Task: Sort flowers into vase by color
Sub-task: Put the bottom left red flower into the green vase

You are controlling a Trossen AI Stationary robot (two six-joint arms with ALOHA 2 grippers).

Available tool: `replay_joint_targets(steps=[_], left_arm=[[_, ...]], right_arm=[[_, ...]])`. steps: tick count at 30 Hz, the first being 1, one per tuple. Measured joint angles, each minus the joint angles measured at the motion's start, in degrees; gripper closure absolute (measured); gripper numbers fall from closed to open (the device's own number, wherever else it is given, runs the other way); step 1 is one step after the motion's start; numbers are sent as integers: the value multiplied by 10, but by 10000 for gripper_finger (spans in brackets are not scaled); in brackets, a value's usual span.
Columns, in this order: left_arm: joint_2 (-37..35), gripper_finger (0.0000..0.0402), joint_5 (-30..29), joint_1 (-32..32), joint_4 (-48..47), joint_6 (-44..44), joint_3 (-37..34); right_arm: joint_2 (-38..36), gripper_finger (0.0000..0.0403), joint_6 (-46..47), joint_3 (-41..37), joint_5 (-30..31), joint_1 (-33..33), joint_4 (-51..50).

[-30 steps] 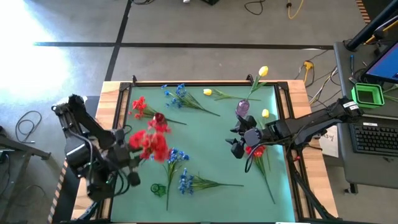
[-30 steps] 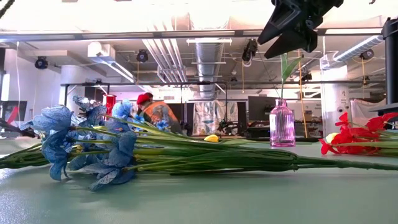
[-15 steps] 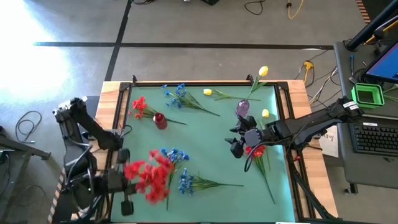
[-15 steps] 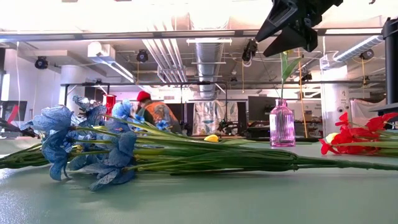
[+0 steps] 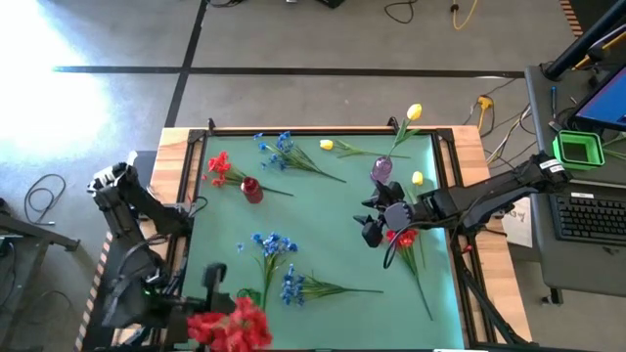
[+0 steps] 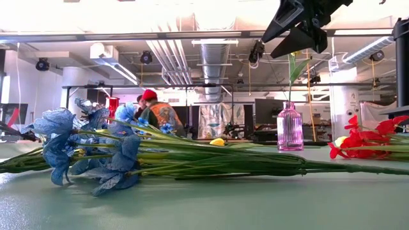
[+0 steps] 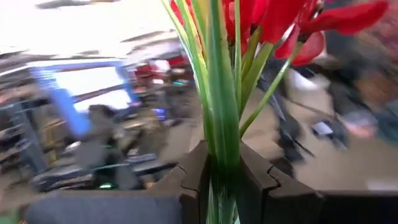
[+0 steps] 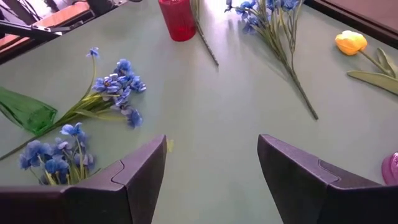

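1. High view: the left claw (image 5: 213,293) sits at the near-left edge of the desk (image 5: 342,235), clamped on the stems of a red flower bunch (image 5: 233,328).
2. Right claw (image 5: 369,223) hovers mid-desk with fingers spread, holding nothing, beside the purple vase (image 5: 381,170).
3. Blue flowers (image 5: 284,269) lie on the desk between the claws.

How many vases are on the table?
3: a red vase back left, a purple vase back right, a green vase lying front left. Others may be hidden.
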Motion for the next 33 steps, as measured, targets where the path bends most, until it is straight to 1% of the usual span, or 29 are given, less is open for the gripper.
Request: replay_joint_targets(steps=[2, 3, 4, 5, 6, 8, 9, 11, 15, 19, 22, 28, 33], left_arm=[[-12, 364, 70, -2, -31, 5, -29], [-20, 364, 94, -7, -47, 0, -43], [-33, 364, 97, -14, -58, -13, -60], [-47, 364, 86, -21, -63, -35, -78], [-62, 364, 63, -26, -56, -58, -95], [-96, 364, 4, -35, -9, -92, -136], [-110, 364, -18, -37, 29, -98, -156], [-136, 364, -31, -37, 93, -101, -196], [-177, 364, -57, -38, 164, -111, -274], [-203, 364, -61, -37, 223, -126, -340], [-220, 364, -61, -38, 233, -128, -372], [-236, 364, -60, -37, 241, -129, -400], [-234, 364, -60, -38, 234, -132, -415]], right_arm=[[0, 158, 0, 0, 0, 0, 0], [0, 158, 0, 0, 0, 0, 0], [0, 158, 0, 0, 0, 1, 0], [0, 158, 0, 0, 0, 1, 0], [0, 158, 0, 0, 0, 1, 0], [0, 158, 0, 0, 0, 1, 0], [0, 158, 0, 0, 0, 1, 0], [0, 158, 0, 0, 0, 1, 0], [0, 158, 0, 0, 0, 1, 2], [0, 158, 0, 0, 0, 1, 2], [1, 158, 0, 0, 0, 1, 2], [1, 158, 0, 0, -1, 2, 2], [1, 158, 0, 0, -1, 3, 2]])
